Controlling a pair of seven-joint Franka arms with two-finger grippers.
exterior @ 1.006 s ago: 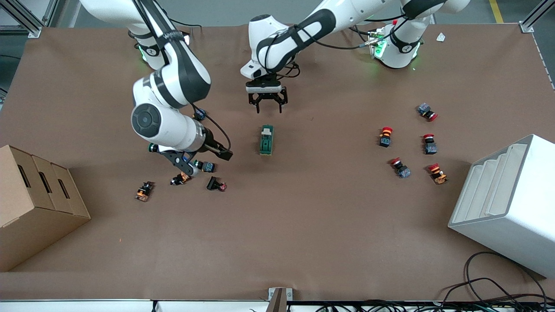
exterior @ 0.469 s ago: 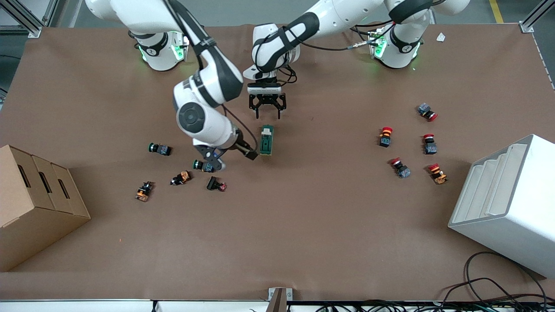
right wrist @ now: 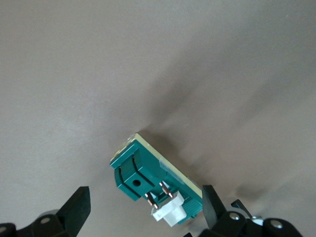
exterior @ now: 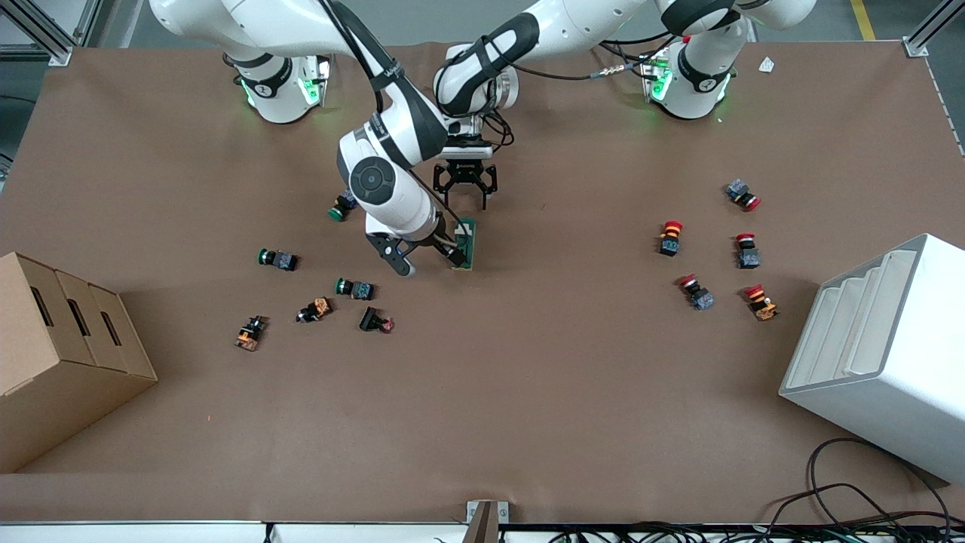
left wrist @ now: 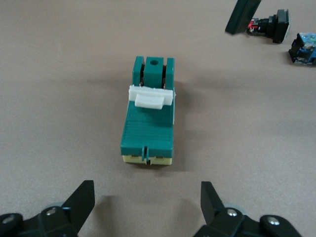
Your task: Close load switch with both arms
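The load switch [exterior: 467, 243] is a dark-green block with a white lever [left wrist: 150, 96], lying on the brown table mid-way between the arms. My right gripper [exterior: 427, 258] is still above it and open. The switch [right wrist: 148, 178] lies below its fingers, closer to one fingertip [right wrist: 210, 197]; I cannot tell whether they touch. My left gripper [exterior: 465, 199] hangs open over the bare table beside a short end of the switch [left wrist: 149, 123], nothing between its fingers. In the left wrist view the gripper [left wrist: 146, 192] is a short gap from the switch's cream base edge.
Green, orange and red push buttons [exterior: 354, 288] lie scattered toward the right arm's end. Red-capped ones [exterior: 671, 237] lie toward the left arm's end. A cardboard box [exterior: 60, 354] and a white bin [exterior: 882, 347] stand at the table's two ends.
My right arm has swung from over the push buttons across to the load switch, its open fingers now above the switch. My left gripper has come down a little and tilted.
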